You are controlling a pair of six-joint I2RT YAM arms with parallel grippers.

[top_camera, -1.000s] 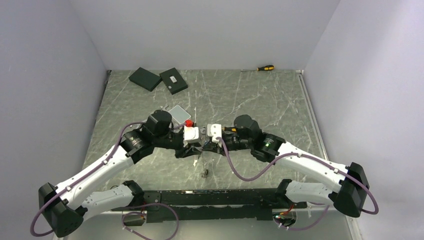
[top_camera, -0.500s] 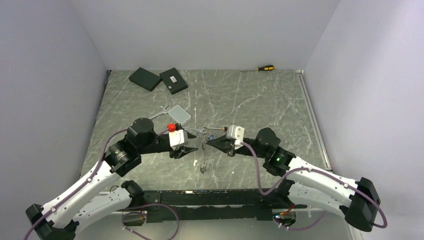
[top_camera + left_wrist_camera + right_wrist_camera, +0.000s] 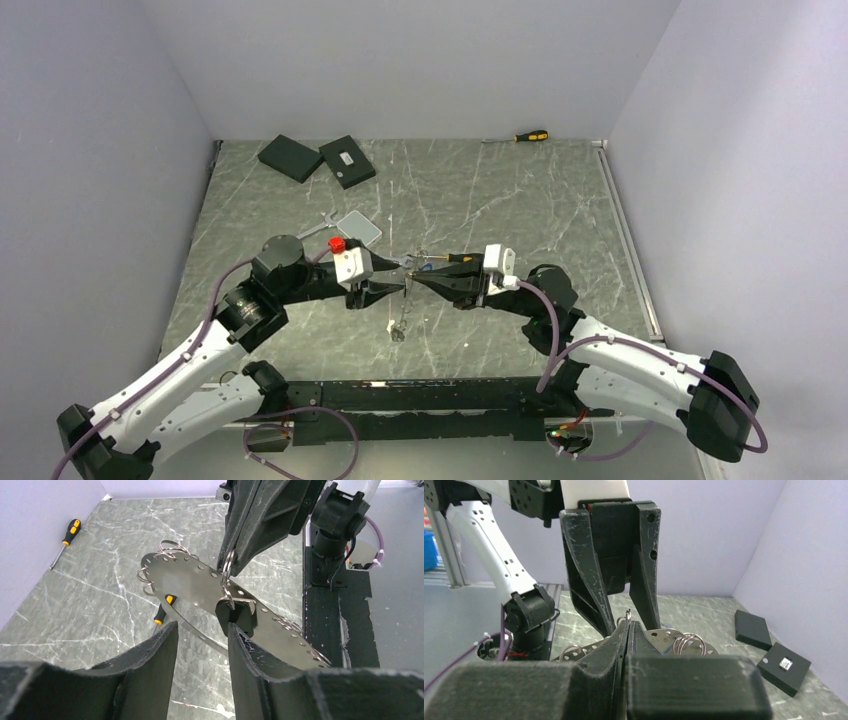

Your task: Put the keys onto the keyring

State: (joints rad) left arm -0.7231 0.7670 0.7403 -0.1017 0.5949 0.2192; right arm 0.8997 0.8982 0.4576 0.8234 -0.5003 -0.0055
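Now opened a little wider, the left end effector (image 3: 201, 628) leaves the keyring (image 3: 227, 577), a black-headed key (image 3: 235, 619) hanging from it, grasped mid-air by the right end effector (image 3: 627, 623), so that key is likely threaded.

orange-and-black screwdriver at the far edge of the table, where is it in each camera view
Top external: the orange-and-black screwdriver lies at the far edge of the grey marble table, right of centre.
Left wrist: the same screwdriver lies in the upper left.
Right wrist: not in it.
Shared landmark: the right gripper, shut on the thin silver keyring, shows in all three views.
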